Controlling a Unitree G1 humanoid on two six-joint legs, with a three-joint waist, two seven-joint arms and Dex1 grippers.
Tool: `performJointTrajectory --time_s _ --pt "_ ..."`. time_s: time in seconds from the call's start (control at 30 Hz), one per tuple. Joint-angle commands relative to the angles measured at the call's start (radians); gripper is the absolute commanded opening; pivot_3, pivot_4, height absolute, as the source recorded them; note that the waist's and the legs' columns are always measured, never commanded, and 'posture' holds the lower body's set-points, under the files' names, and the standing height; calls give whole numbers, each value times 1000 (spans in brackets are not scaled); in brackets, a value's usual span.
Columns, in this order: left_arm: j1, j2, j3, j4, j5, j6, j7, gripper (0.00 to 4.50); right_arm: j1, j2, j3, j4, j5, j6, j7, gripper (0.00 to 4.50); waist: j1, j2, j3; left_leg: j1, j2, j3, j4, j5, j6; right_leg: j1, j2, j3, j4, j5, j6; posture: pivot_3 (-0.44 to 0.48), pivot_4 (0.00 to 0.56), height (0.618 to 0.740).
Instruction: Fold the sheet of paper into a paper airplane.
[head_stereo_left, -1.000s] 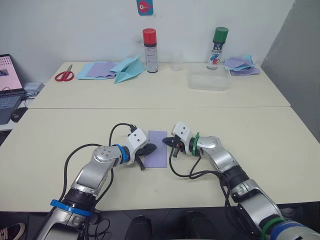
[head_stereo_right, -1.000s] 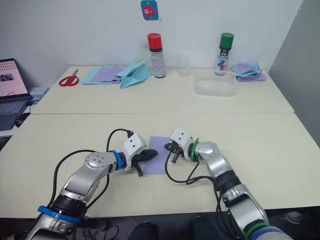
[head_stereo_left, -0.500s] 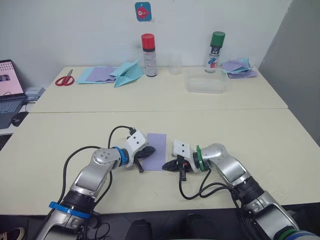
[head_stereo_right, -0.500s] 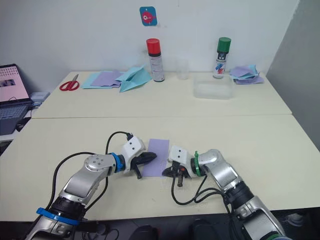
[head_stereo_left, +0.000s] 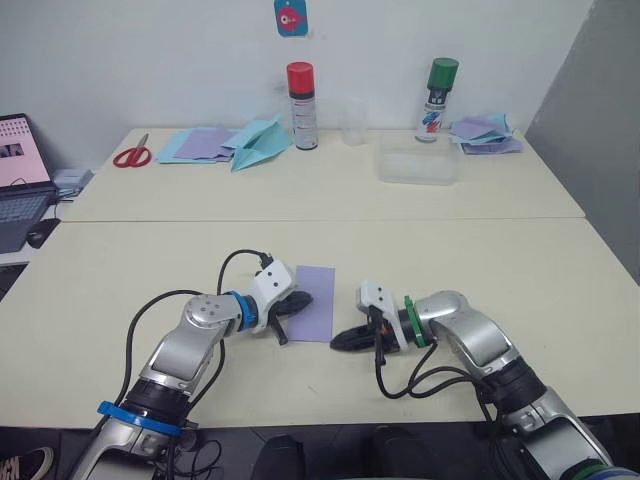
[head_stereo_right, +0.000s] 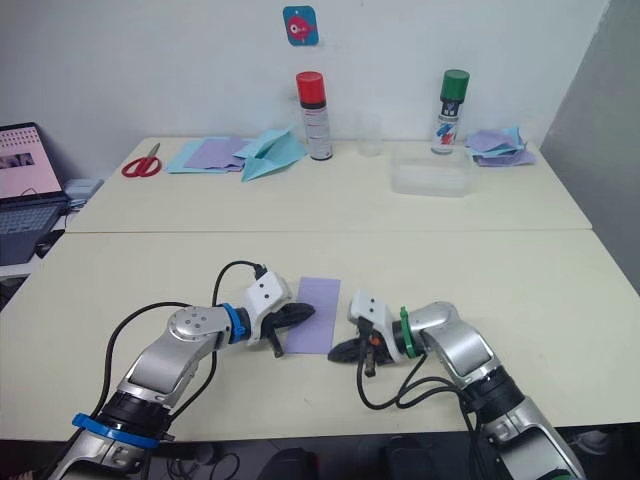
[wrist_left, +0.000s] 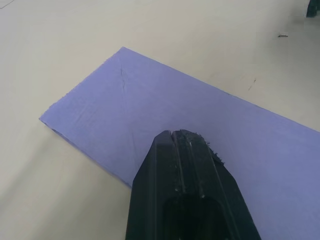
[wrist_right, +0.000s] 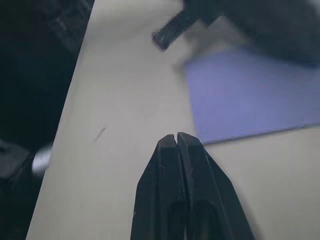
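Cream table (head_stereo_left: 560, 270): lavender sheet (head_stereo_left: 316, 300), scissors (head_stereo_left: 130, 155), cans (head_stereo_left: 300, 92).

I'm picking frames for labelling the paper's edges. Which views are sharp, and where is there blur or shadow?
Left wrist view: sharp, the sheet shows creases, and a thin shadow lines its near edge under the left pincer. Right wrist view: the sheet's far edge and the dark shape above it are blurred, while the right pincer is crisp. Left eye view: even light, soft shadows.

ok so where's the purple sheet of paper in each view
Left eye view: sheet of paper lies near the table's front, between both arms.
Right eye view: same place.
Left wrist view: under the left gripper.
Right wrist view: ahead of the right gripper.
Shared landmark: the left gripper resting on the sheet's left edge.
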Motion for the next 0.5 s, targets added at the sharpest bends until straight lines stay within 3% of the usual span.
performJointTrajectory --time_s 0.03,0.3,0.47,0.5 --pt "26 1 -13 68 28 8 -1 0 -38 67 -52 41 -19 -47 -151 38 0 -1 2 0 0 0 0 0 0 0 0 0 0 0 0 0 150 740" --pt "30 -15 37 55 -13 -20 -19 0 -77 96 27 270 -188 -214 -310 38 -1 -4 5 -6 0 1 0 0 0 -3 -1 0 -1 0 0 0 150 740" --pt "40 -30 210 -17 -183 76 -1 0 -78 89 53 284 -207 -219 -310 38 -5 -4 6 -5 1 0 0 0 0 -3 -1 -1 0 0 1 0 150 740" --pt "45 -26 245 -34 -217 103 -3 255 -77 90 54 283 -207 -220 -309 4 -6 -5 7 -6 1 0 0 0 0 -4 0 -2 0 0 1 0 150 740"
